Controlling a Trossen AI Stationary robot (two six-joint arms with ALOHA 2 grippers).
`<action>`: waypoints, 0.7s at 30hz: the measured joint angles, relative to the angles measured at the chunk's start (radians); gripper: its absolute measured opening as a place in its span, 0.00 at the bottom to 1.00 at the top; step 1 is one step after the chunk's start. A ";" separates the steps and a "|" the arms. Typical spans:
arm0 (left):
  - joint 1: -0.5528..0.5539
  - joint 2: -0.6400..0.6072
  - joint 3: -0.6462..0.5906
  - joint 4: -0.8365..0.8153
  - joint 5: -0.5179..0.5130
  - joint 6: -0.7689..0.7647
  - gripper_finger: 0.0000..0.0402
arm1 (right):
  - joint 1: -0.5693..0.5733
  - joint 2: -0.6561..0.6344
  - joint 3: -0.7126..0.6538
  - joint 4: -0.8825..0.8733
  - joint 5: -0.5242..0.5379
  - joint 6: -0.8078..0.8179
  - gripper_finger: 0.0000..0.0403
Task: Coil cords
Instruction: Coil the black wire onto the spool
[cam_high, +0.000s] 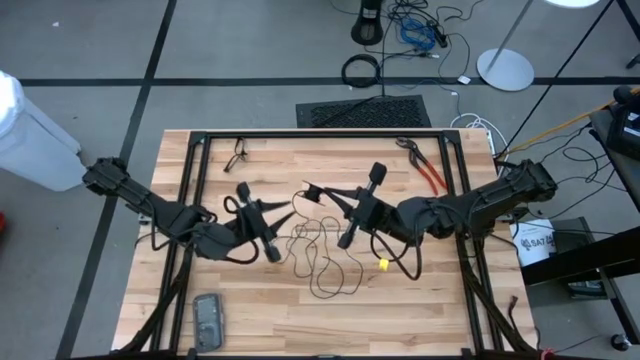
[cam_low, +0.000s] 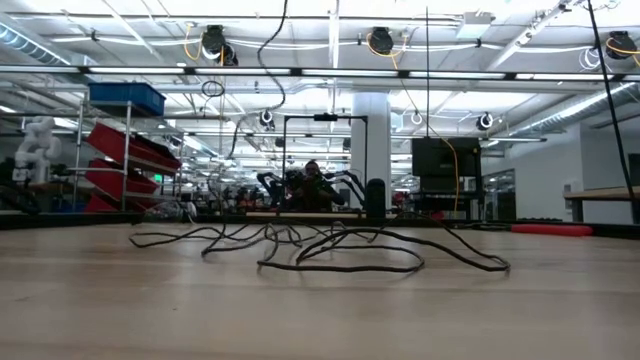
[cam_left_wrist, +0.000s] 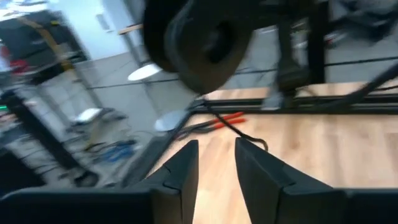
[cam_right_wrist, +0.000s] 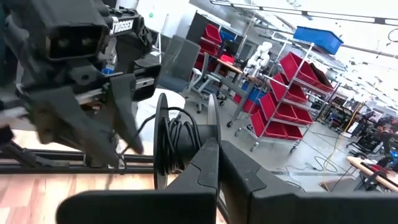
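Note:
The thin black cord lies mostly in loose loops on the wooden table (cam_high: 322, 262) (cam_low: 330, 252). A small black spool wound with some of its turns (cam_right_wrist: 179, 142) is up at my right gripper (cam_high: 313, 191) (cam_right_wrist: 211, 134), which is shut on it above the table's middle. My left gripper (cam_high: 288, 210) (cam_left_wrist: 216, 168) faces it from the left at about the same height. Its two fingers stand apart with nothing between them. In the right wrist view, the left gripper's fingers (cam_right_wrist: 124, 118) show close beside the spool. My right gripper is shut on the spool wound with several cord turns (cam_right_wrist: 174, 134) at its fingers' free ends. The fingers lie about level and point toward the table's left. The spool is lifted clear. A slack strand (cam_high: 303, 228) runs from it down to the loops on the table.
Red-handled pliers (cam_high: 428, 168) lie at the far right. A small yellow piece (cam_high: 382, 264) sits right of the loops, and a flat dark device (cam_high: 208, 320) lies near the front left. A small black item (cam_high: 238, 152) is at the far left. Black frame rails (cam_high: 320, 133) border the table.

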 joint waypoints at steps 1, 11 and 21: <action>-0.001 0.000 0.000 0.009 0.018 0.003 0.27 | 0.000 0.000 0.000 0.000 0.000 0.000 0.00; 0.005 0.000 0.000 0.010 0.028 0.009 0.26 | 0.000 0.000 0.000 0.000 0.001 -0.001 0.00; -0.052 -0.082 -0.001 -0.103 0.014 0.075 0.26 | 0.006 -0.003 0.000 -0.034 -0.005 -0.008 0.00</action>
